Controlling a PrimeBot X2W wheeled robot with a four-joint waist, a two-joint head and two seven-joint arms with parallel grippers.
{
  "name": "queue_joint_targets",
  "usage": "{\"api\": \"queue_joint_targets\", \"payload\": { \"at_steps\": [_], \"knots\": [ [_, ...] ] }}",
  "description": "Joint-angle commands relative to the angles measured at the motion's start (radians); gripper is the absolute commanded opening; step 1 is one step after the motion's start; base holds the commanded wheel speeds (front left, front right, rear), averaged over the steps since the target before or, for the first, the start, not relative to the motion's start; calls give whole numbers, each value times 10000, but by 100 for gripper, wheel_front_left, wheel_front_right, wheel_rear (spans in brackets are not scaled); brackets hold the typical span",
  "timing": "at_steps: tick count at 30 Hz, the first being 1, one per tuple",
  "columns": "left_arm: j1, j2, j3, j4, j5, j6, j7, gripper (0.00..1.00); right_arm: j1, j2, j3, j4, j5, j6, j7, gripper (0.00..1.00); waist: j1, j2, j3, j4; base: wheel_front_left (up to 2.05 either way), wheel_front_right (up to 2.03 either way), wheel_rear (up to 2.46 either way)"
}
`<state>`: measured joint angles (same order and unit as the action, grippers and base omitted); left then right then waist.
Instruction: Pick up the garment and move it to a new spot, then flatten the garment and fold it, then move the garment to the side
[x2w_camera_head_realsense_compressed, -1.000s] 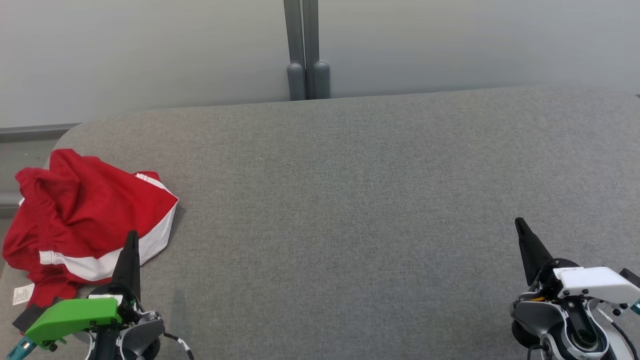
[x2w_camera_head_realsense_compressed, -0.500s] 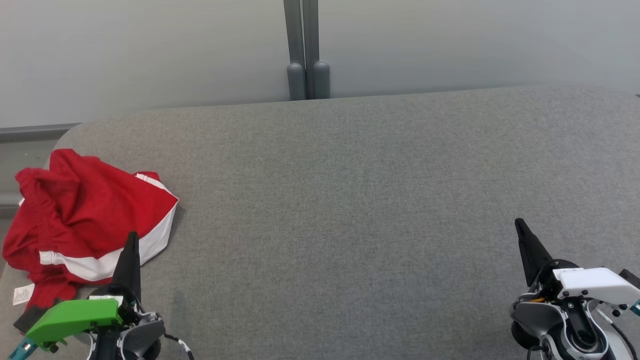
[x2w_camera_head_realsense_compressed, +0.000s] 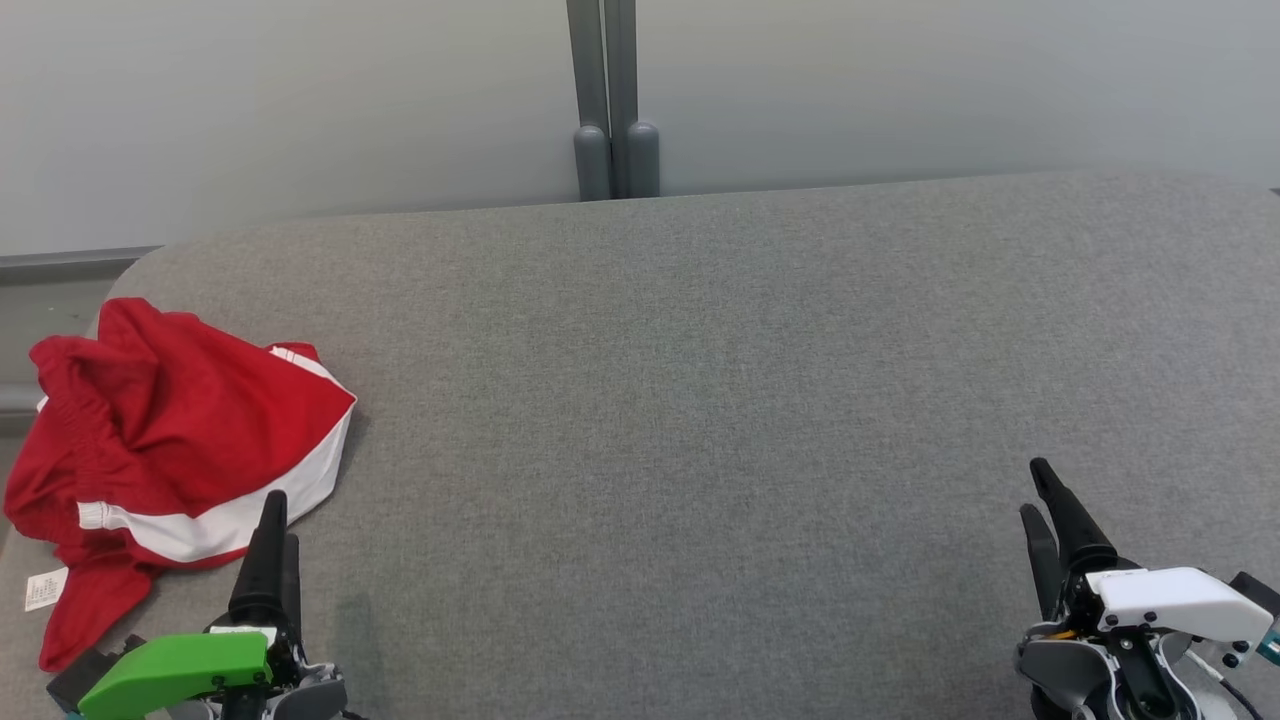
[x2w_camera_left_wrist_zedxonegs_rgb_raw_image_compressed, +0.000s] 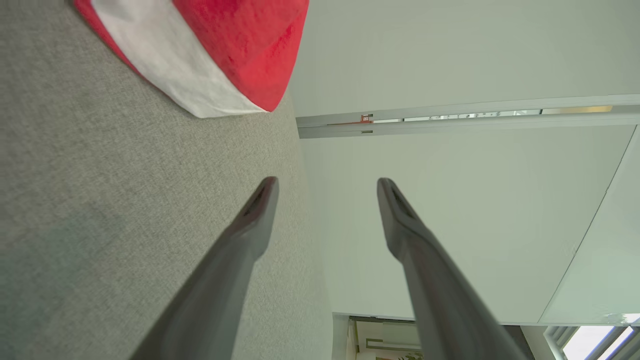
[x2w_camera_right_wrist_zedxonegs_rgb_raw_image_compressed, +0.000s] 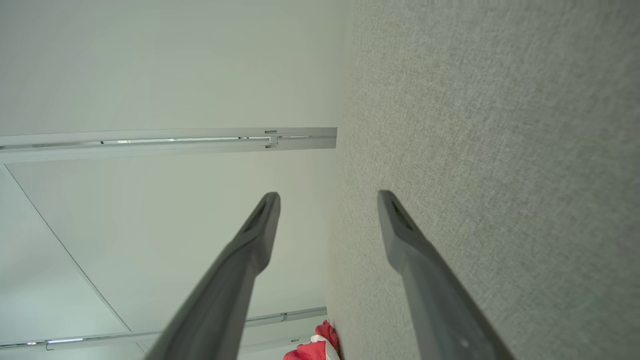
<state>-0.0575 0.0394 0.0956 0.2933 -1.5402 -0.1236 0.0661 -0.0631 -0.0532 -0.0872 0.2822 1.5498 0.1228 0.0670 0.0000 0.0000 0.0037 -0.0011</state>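
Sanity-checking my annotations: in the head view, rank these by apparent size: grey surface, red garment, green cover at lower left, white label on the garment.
1. grey surface
2. red garment
3. green cover, nearest the camera, so flattered
4. white label

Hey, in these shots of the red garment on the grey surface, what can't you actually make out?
- Head view: the print on the white label by the garment is too small to read.
- Head view: the garment's underside and full shape are hidden by its own crumpled folds.
- Left wrist view: most of the garment is cut off by the top edge.
- Right wrist view: all but a scrap is cut off by the bottom edge.
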Motion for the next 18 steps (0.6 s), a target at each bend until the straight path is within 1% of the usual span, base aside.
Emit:
{"api": "queue_joint_targets", "payload": {
  "at_steps": [1, 8, 18],
  "knots": [
    [-238, 61, -24, -141, 410, -29, -133, 100, -162, -126, 35, -230, -330, 14, -140, 100, 0, 0, 1, -4, 0, 0, 0],
    [-259, 58, -83, -151, 1459, -35, -441, 100, -182, -165, 119, -335, -1425, 21, -451, 100, 0, 0, 5, -13, 0, 0, 0],
    [-267, 69, -220, -240, 3121, -44, -848, 100, -208, -166, 266, -570, -3293, 32, -856, 100, 0, 0, 16, -37, 0, 0, 0]
  ]
}}
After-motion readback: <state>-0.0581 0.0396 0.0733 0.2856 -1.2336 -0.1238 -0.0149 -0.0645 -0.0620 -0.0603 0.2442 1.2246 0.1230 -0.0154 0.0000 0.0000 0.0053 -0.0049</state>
